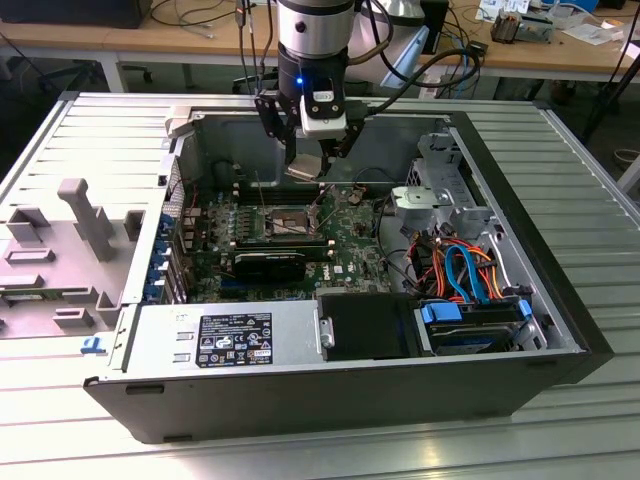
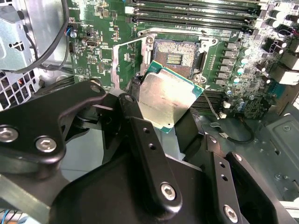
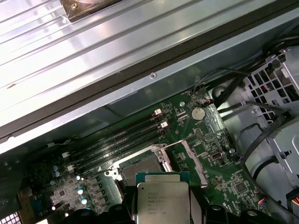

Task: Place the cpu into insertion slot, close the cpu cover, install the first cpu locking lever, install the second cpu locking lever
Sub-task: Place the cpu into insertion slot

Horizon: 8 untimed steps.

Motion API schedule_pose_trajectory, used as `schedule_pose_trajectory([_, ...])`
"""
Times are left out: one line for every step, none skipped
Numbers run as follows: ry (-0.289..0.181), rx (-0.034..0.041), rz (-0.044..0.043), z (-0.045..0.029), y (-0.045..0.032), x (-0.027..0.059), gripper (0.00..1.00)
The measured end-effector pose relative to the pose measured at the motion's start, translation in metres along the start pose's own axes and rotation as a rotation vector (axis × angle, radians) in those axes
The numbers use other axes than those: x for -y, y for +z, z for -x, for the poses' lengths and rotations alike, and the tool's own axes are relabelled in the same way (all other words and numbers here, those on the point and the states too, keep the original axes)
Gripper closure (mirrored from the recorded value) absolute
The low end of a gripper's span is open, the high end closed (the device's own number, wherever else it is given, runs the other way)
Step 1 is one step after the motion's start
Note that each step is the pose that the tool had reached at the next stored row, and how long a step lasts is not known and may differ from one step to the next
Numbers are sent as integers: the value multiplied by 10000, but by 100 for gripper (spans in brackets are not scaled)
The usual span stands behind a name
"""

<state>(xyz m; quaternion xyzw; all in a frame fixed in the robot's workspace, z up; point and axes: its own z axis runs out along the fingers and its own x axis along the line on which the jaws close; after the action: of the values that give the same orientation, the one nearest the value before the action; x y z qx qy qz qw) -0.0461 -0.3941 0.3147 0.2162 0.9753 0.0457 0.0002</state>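
Observation:
My gripper [image 1: 306, 160] hangs inside the open computer case, shut on the cpu [image 2: 169, 95], a flat silver-grey square with a green edge. The chip [image 1: 304, 168] is held tilted, a short way above the green motherboard [image 1: 345, 250]. In the first wrist view the cpu [image 3: 162, 203] shows its printed metal top. The insertion slot [image 2: 176, 55] lies open just beyond the chip, its dark centre bare. It also shows in the exterior view, slot [image 1: 285, 222]. The cpu cover [image 2: 127, 58] stands swung open beside the slot, and the silver frame [image 3: 192, 158] of the cover shows in the first wrist view.
Long black memory slots [image 2: 191, 11] run beside the socket. A drive cage [image 1: 430, 195] and blue and orange cables [image 1: 465, 265] sit at the exterior view's right, the power supply [image 1: 225, 340] at the front. The case walls [image 1: 530, 230] enclose the board. A grey plastic shroud [image 1: 75, 250] lies outside at the left.

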Motion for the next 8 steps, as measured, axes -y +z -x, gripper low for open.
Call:
schedule_pose_trajectory([14, 2, 1, 0, 0, 0, 46])
schedule_pose_trajectory([31, 3, 1, 0, 0, 0, 46])
schedule_pose_trajectory([44, 4, 1, 0, 0, 0, 46])
schedule_pose_trajectory([56, 5, 2, 0, 0, 0, 46])
schedule_pose_trajectory([69, 6, 1, 0, 0, 0, 46])
schedule_pose_trajectory([86, 8, 2, 0, 0, 0, 46])
schedule_pose_trajectory([99, 9, 2, 0, 0, 0, 46])
schedule_pose_trajectory([121, 11, 3, 0, 0, 0, 46])
